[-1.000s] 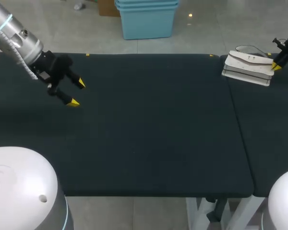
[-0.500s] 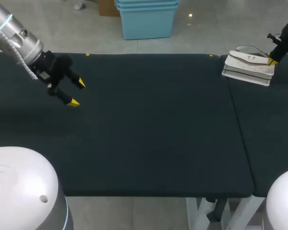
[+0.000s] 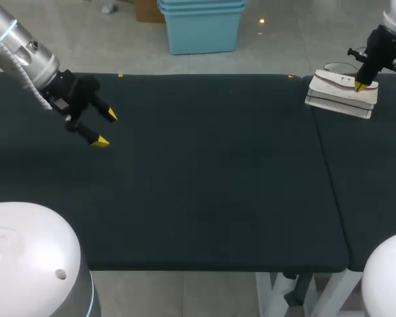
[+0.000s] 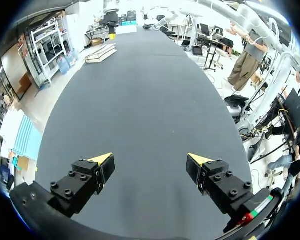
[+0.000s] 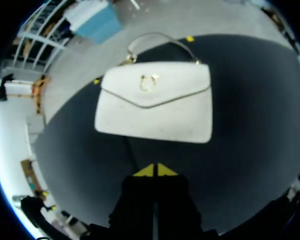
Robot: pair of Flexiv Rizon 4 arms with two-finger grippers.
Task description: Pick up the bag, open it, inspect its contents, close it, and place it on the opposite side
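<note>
Behind right pincer (image 3: 360,86), bag (image 3: 336,96) partly hidden.

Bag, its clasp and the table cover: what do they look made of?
Bag: probably white leather or faux leather; smooth matte flap with a darker line along its edge. Clasp: gold-toned ring, looks like metal from its glint. Handle: thin pale strap, material unclear. Table cover: dark matte cloth or foam mat, no sheen; a seam runs between two panels.

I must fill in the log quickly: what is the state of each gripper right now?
Left gripper: open, holding nothing.
Right gripper: shut, tips together, holding nothing; the white bag lies just ahead of it.
</note>
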